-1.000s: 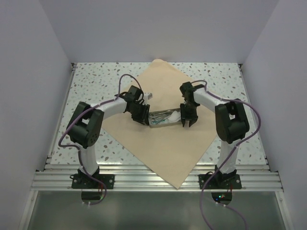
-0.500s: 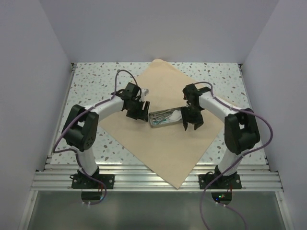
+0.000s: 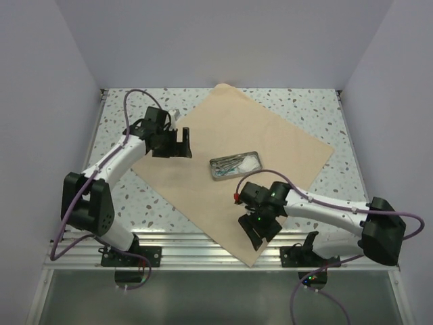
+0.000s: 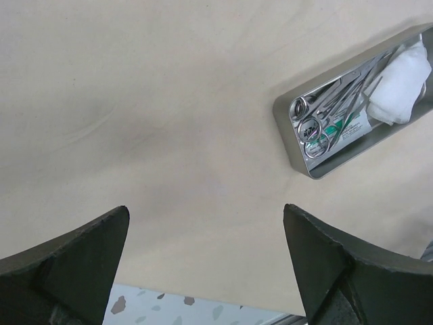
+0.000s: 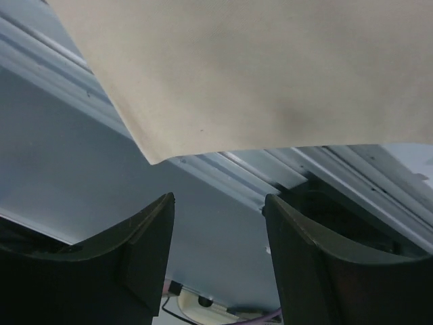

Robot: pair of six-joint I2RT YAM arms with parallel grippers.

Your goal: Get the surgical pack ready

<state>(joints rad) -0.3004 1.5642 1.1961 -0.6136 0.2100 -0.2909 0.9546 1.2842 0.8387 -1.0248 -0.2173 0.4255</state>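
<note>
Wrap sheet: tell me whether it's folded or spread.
Spread flat: the wrap sheet lies open under the tray, no corner folded over it.

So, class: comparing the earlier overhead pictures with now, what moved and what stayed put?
Both grippers drew away from the ends of the small silver rectangular metal tray. The left gripper pulled back toward the left corner of the large tan paper wrap sheet; the right gripper swung down to its near corner. Both jaws stand open. The tray, its thin steel scissor-handled instruments and white gauze squares stayed put mid-sheet.

left arm (image 3: 114, 161), right arm (image 3: 321, 207): white links, black joints | cables (image 3: 126, 108): purple | fingers (image 4: 71, 264): dark, wedge-shaped
</note>
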